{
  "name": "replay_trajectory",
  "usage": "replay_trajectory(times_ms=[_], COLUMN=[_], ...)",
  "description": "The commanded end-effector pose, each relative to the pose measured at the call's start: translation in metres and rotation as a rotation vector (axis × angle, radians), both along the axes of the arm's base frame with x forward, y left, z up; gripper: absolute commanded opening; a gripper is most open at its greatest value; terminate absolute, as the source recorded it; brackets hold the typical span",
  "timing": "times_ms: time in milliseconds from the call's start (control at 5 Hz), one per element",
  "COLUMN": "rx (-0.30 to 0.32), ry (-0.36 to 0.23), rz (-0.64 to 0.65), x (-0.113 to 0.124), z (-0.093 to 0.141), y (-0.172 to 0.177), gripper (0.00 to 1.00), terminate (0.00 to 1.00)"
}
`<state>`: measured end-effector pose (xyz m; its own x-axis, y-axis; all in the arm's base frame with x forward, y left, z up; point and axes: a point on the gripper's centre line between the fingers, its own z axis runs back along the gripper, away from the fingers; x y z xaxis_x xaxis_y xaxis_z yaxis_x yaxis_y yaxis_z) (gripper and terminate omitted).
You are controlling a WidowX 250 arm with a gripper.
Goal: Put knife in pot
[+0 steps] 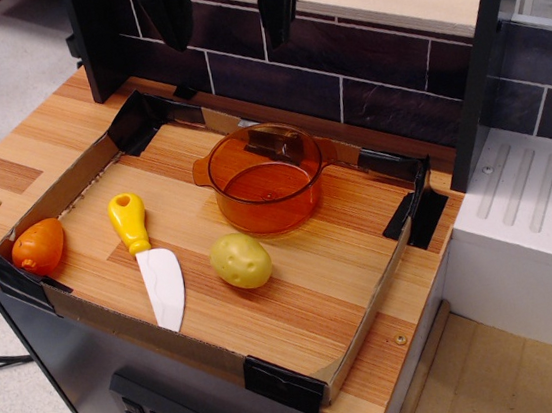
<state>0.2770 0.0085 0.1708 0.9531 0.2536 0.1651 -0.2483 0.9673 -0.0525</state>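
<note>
I can read no text, label, brand, number or sign anywhere in my view. The surfaces that I see below the jaws carry no writing that I can make out.
</note>
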Motion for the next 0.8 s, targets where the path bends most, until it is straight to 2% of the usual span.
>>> replay_trajectory(times_ms=[0,400,600], rx=[0.000,0.006,-0.014], ry=[0.000,-0.207,-0.207], rz=[0.000,0.365,0.487], x=[0.000,-0.010,-0.014], z=[0.000,-0.021,-0.034], y=[0.000,0.060,0.089], gripper=[1.00,1.00,1.00], terminate=[0.00,0.00,0.00])
